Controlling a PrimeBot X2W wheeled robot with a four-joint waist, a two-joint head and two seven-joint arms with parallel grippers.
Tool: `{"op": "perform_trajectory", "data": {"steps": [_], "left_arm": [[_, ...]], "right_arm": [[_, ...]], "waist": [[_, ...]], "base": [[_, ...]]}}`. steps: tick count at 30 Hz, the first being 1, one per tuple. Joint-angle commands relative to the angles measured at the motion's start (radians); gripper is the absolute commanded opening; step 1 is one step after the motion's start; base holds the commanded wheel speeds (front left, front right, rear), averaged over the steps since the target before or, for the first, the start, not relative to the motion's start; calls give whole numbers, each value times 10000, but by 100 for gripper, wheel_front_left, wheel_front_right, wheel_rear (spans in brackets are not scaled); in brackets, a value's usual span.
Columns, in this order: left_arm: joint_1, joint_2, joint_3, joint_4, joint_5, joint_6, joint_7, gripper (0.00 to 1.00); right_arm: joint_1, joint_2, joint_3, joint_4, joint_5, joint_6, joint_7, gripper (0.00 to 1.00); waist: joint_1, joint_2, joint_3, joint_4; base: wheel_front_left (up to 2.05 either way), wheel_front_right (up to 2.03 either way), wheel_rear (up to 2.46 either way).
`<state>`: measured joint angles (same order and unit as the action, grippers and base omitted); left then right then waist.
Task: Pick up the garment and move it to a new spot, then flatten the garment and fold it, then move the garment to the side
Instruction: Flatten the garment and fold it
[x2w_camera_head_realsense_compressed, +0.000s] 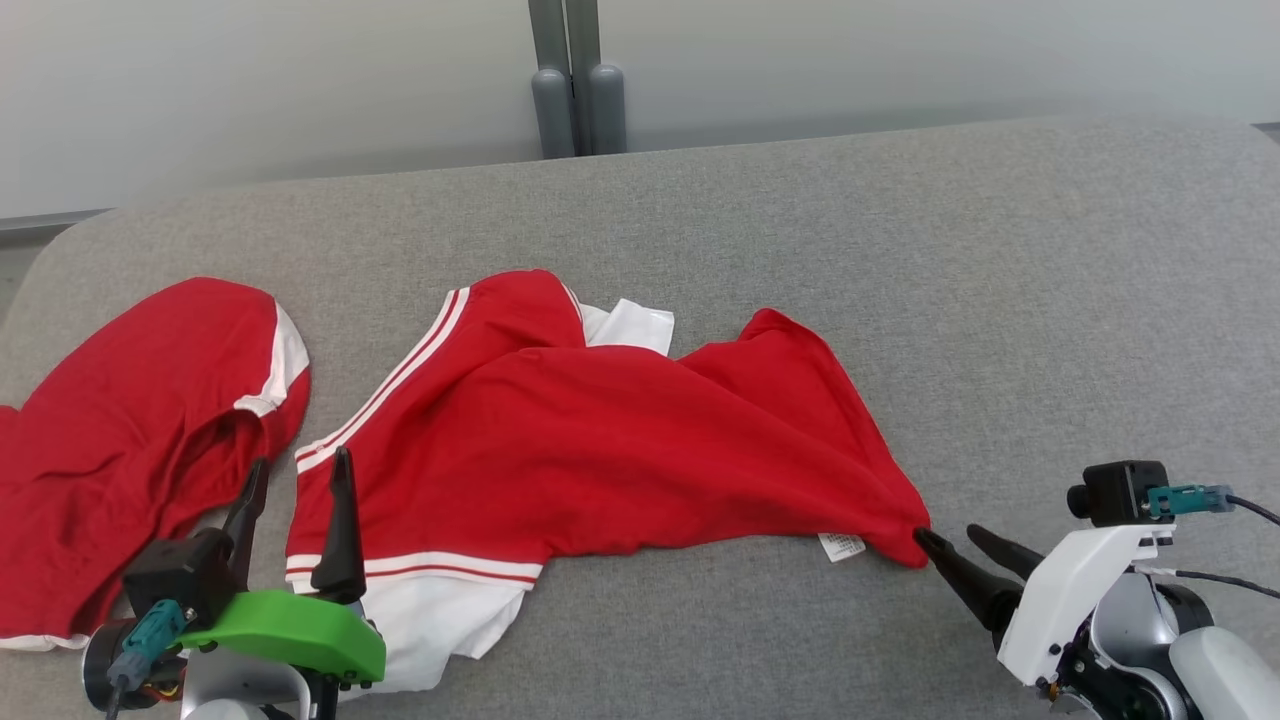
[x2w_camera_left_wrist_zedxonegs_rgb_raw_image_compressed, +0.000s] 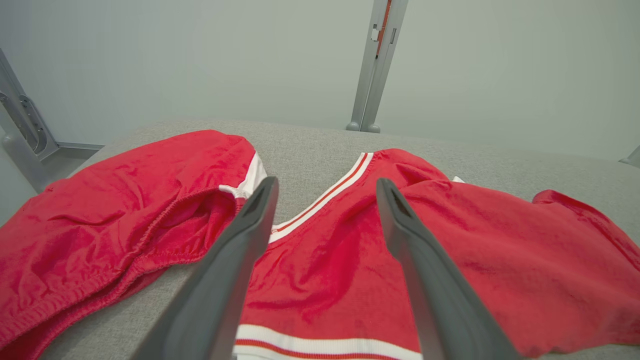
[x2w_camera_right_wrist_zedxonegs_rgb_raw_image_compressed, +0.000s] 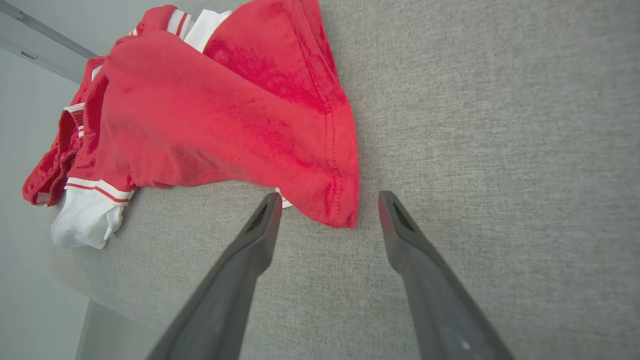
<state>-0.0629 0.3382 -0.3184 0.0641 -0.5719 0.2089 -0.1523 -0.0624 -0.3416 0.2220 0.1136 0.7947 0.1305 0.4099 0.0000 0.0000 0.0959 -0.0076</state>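
Red garment (x2w_camera_head_realsense_compressed: 620, 450), white hem label (x2w_camera_head_realsense_compressed: 841, 546) unreadable, left gripper (x2w_camera_head_realsense_compressed: 302, 460) and right gripper (x2w_camera_head_realsense_compressed: 945, 532) both spread wide, empty

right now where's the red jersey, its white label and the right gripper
red jersey (x2w_camera_head_realsense_compressed: 620, 450), head view, middle of its red body
white label (x2w_camera_head_realsense_compressed: 842, 546), head view, the tag at its near hem
right gripper (x2w_camera_right_wrist_zedxonegs_rgb_raw_image_compressed: 329, 196), right wrist view, midway between its open fingertips
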Motion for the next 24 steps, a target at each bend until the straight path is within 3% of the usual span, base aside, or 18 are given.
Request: {"op": "perform_trajectory", "data": {"steps": [1,7,12,20,24], "left_arm": [[93,97,55,-39,-106,41,-49,100],[161,197,133,-208,-47,128,-176,100],[163,553,118,-441,598,345,-486,100],[381,565,575,-946,828,744,-910,100],[606,486,713,-1145,594,515,-1013,100]], "right_arm": [[72,-22,-101,-122,-153,5,-157,100],[47,-87,-422,-1101,-422,5,-1125,100],[-120,-64,-701,-1973,-1016,6,-2843,100],[-192,290,-1092,-2433,-2015,5,-5464,100],[-22,499,-1363,-2255,-2479,5,-6097,100]], "waist": [[0,0,-9,-30],[0,0,-130,-147],[0,0,-292,-260],[0,0,-462,-378],[0,0,-525,-431]], "base": [[0,0,0],[0,0,0],[0,0,0],[0,0,0],[0,0,0]]}}
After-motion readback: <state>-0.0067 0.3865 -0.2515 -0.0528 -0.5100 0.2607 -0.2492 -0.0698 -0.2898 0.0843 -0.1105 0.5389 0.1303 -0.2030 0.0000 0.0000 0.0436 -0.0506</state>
